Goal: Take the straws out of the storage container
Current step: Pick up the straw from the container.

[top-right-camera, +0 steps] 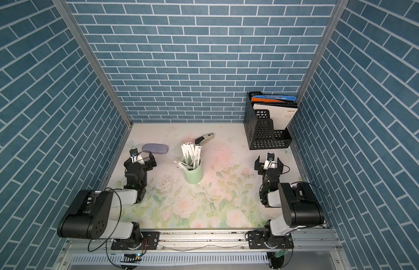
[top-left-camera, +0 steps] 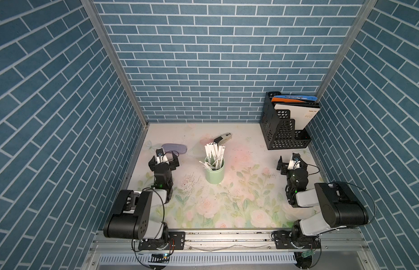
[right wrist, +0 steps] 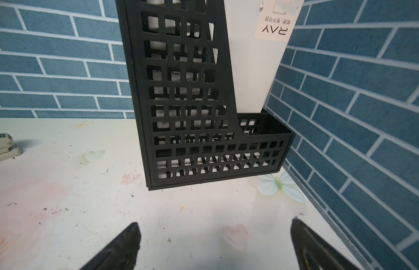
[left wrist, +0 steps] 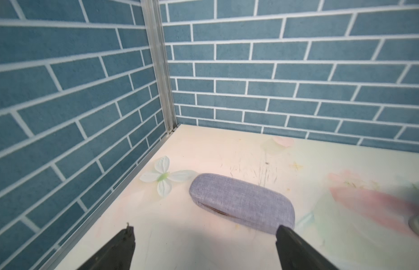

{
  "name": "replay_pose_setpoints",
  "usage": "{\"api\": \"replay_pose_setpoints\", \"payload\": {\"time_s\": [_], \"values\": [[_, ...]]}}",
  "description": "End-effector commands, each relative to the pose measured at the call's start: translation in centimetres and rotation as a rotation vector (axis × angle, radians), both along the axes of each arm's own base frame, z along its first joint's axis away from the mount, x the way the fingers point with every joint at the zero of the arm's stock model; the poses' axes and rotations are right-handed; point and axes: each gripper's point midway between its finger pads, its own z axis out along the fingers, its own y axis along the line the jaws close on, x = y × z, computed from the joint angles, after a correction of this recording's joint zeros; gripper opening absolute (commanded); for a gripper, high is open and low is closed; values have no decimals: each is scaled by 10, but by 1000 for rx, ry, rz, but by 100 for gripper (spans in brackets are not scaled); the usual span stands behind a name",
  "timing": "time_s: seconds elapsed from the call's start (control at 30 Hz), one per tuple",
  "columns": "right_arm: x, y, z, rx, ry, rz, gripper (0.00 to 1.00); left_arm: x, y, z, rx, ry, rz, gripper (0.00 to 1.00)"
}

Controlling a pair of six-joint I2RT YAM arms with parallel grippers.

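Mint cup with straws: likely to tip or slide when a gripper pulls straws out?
Probably tippy: the cup is tall, narrow, and the straws stand well above its rim. Likely light, so it may slide; nothing braces it.

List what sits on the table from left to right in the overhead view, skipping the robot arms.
Glasses case → green cup with the straws → stapler → black file holder.
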Motion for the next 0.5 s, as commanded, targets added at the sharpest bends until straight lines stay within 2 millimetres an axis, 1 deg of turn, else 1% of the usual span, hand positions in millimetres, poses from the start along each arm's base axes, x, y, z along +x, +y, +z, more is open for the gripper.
{"api": "replay_pose_setpoints", "payload": {"time_s": [0.0,0.03,0.07,0.13,0.17,0.2,0.23,0.27,0.3,0.33,0.37,0.43,0.47], "values": [[-3,-8,16,19,-23,-56,99,6,15,38,-114,50,135,99],[-5,-17,26,32,-29,-112,99,10,13,51,-165,50,134,100],[-8,-29,37,71,-40,-186,99,16,6,66,-212,45,105,100],[-20,-59,62,247,-94,-390,99,24,-9,86,-315,42,29,100],[-23,-60,76,290,-97,-397,99,28,-16,97,-385,34,1,100],[-20,-52,90,297,-91,-342,99,29,-21,100,-452,41,-13,99],[-15,-36,103,299,-77,-240,100,30,-28,101,-523,60,-34,100],[-12,-22,108,305,-44,-158,99,33,-39,104,-565,78,-97,100],[-10,-12,109,314,-15,-105,99,35,-52,109,-574,91,-188,100],[-7,-1,107,331,27,-46,100,37,-66,116,-571,100,-277,100],[-5,9,103,351,75,1,99,37,-76,121,-566,106,-338,99],[-4,32,102,386,140,94,100,31,-90,131,-526,99,-421,100],[-6,48,106,390,155,152,99,26,-95,134,-495,93,-443,99]]}}
